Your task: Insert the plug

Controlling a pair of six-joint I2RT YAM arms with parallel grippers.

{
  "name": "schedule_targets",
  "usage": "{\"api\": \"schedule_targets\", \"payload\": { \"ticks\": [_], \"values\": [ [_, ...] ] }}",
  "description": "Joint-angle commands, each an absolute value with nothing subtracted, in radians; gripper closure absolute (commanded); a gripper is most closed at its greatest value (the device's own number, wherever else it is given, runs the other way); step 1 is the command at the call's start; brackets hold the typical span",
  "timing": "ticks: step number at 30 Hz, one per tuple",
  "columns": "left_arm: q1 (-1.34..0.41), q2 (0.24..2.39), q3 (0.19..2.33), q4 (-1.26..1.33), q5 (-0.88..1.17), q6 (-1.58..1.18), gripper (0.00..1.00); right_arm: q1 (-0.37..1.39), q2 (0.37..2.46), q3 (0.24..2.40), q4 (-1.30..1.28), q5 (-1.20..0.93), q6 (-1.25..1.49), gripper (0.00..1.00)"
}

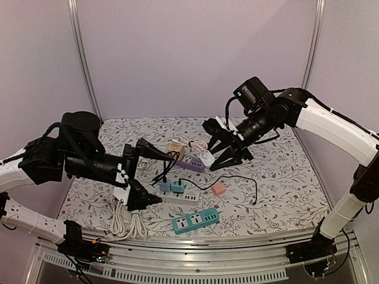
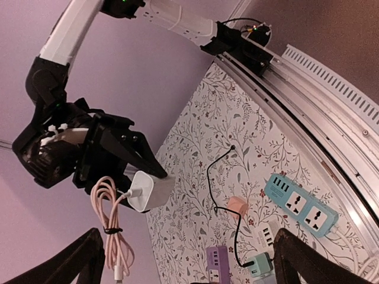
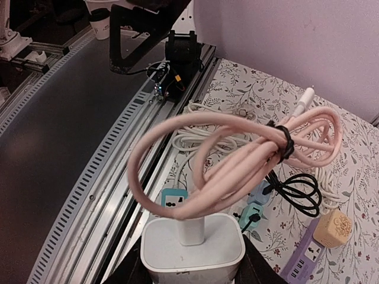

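My right gripper (image 1: 212, 157) is shut on a white charger plug (image 1: 206, 158) and holds it above the mat, over the near end of the purple power strip (image 1: 189, 164). A bundled pink cable (image 1: 198, 145) hangs from the plug. In the right wrist view the plug (image 3: 192, 248) sits between the fingers, with the pink cable (image 3: 237, 160) looping above it. The left wrist view shows the plug (image 2: 148, 190) in the air and the purple strip (image 2: 218, 263) below. My left gripper (image 1: 161, 177) is wide open and empty, above the white power strip (image 1: 180, 196).
A teal power strip (image 1: 195, 220) lies near the front edge. A teal adapter (image 1: 177, 187) and a blue adapter (image 1: 165, 186) stand on the white strip. A pink cube, a black cable from the teal adapter and coiled white cords (image 1: 121, 222) lie on the mat, and a tan cube sits on the end of the purple strip.
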State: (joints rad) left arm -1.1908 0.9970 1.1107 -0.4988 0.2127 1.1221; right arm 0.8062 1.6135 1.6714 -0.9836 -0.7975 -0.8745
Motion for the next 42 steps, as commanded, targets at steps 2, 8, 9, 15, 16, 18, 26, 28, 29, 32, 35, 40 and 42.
{"api": "schedule_targets", "payload": {
  "ticks": [2, 8, 9, 15, 16, 18, 26, 28, 29, 32, 35, 40, 42],
  "values": [
    [-1.301, 1.097, 1.166, -0.676, 0.061, 1.178, 0.01, 0.915, 1.692, 1.672, -0.909, -0.87, -0.787, 1.0],
    [-1.327, 1.133, 1.191, -0.706, 0.03, 1.196, 0.01, 0.993, 1.78, 1.682, -0.898, -0.883, -0.776, 1.0],
    [-1.329, 1.138, 1.194, -0.706, 0.027, 1.194, 0.0, 1.006, 1.788, 1.686, -0.896, -0.877, -0.775, 1.0],
    [-1.33, 1.175, 1.2, -0.734, 0.008, 1.135, 0.14, 1.047, 1.847, 1.741, -0.879, -0.861, -0.752, 1.0],
    [-1.33, 1.174, 1.197, -0.739, 0.011, 1.127, 0.17, 1.049, 1.85, 1.743, -0.867, -0.858, -0.741, 1.0],
    [-1.331, 1.178, 1.186, -0.732, 0.008, 1.111, 0.26, 1.052, 1.859, 1.752, -0.844, -0.851, -0.713, 1.0],
    [-1.303, 1.202, 1.157, -0.709, -0.065, 1.131, 0.35, 1.09, 1.888, 1.79, -0.809, -0.859, -0.673, 1.0],
    [-1.296, 1.202, 1.152, -0.725, -0.066, 1.128, 0.36, 1.095, 1.886, 1.792, -0.808, -0.865, -0.669, 1.0],
    [-1.288, 1.204, 1.147, -0.73, -0.065, 1.126, 0.37, 1.097, 1.884, 1.792, -0.807, -0.862, -0.669, 1.0],
    [-1.266, 1.205, 1.142, -0.738, -0.047, 1.116, 0.42, 1.104, 1.866, 1.79, -0.806, -0.845, -0.676, 1.0],
    [-1.267, 1.205, 1.146, -0.758, -0.017, 1.123, 0.49, 1.104, 1.857, 1.791, -0.8, -0.835, -0.684, 1.0],
    [-1.268, 1.224, 1.182, -0.763, 0.053, 1.064, 0.62, 1.106, 1.884, 1.835, -0.789, -0.838, -0.677, 1.0],
    [-1.262, 1.236, 1.191, -0.8, 0.073, 1.038, 0.62, 1.106, 1.895, 1.848, -0.79, -0.845, -0.676, 1.0]
  ]
}}
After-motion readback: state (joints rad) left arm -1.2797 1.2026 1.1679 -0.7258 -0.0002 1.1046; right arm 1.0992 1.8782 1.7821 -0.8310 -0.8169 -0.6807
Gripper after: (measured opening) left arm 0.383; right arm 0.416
